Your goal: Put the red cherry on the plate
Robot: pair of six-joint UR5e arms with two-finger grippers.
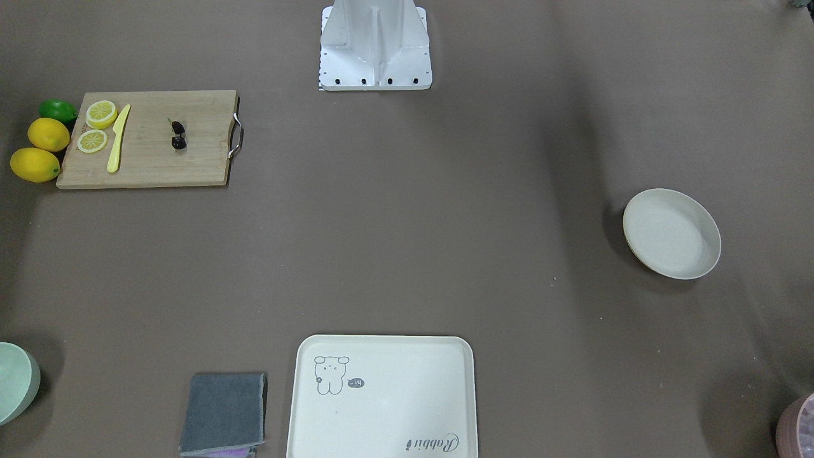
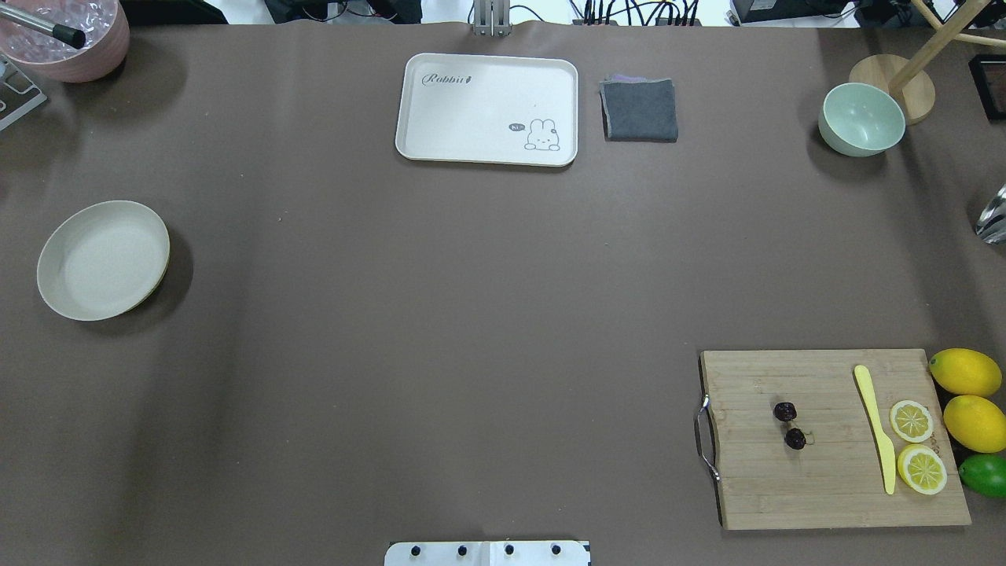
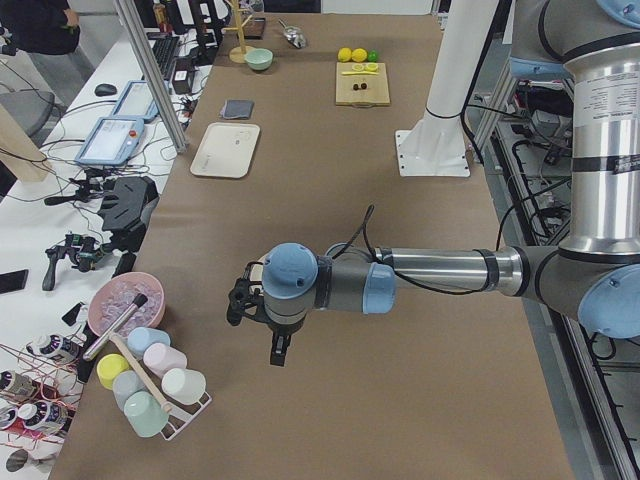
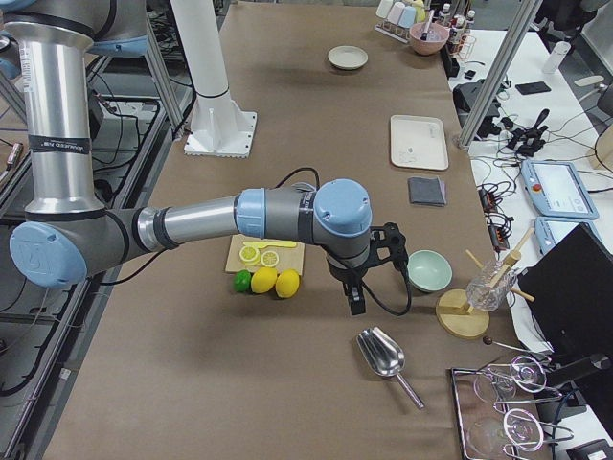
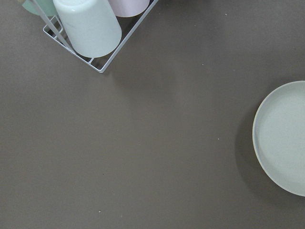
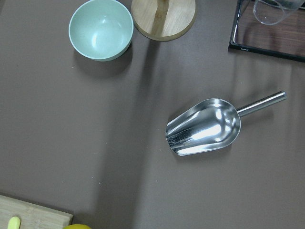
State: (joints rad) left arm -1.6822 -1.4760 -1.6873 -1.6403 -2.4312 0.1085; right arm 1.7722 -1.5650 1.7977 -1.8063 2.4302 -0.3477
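Note:
The red cherry (image 2: pixel 789 424), a dark pair joined by thin stems, lies on the wooden cutting board (image 2: pixel 786 487) at the table's right front; it also shows as the cherry (image 1: pixel 178 135) and, far off, the cherry (image 3: pixel 362 86). The cream-white plate (image 2: pixel 102 259) sits empty at the left end, seen too as the plate (image 1: pixel 671 233) and at the left wrist view's right edge, plate (image 5: pixel 283 138). My left gripper (image 3: pixel 272 345) hangs near the plate's end, my right gripper (image 4: pixel 354 297) past the lemons. I cannot tell whether either is open or shut.
On the board lie a yellow knife (image 2: pixel 876 428) and lemon slices (image 2: pixel 912 420); whole lemons (image 2: pixel 965 371) and a lime sit beside it. A rabbit tray (image 2: pixel 471 102), grey cloth (image 2: pixel 639 110) and mint bowl (image 2: pixel 860 118) line the far edge. A metal scoop (image 6: pixel 205 126) and cup rack (image 5: pixel 90 28) occupy the ends.

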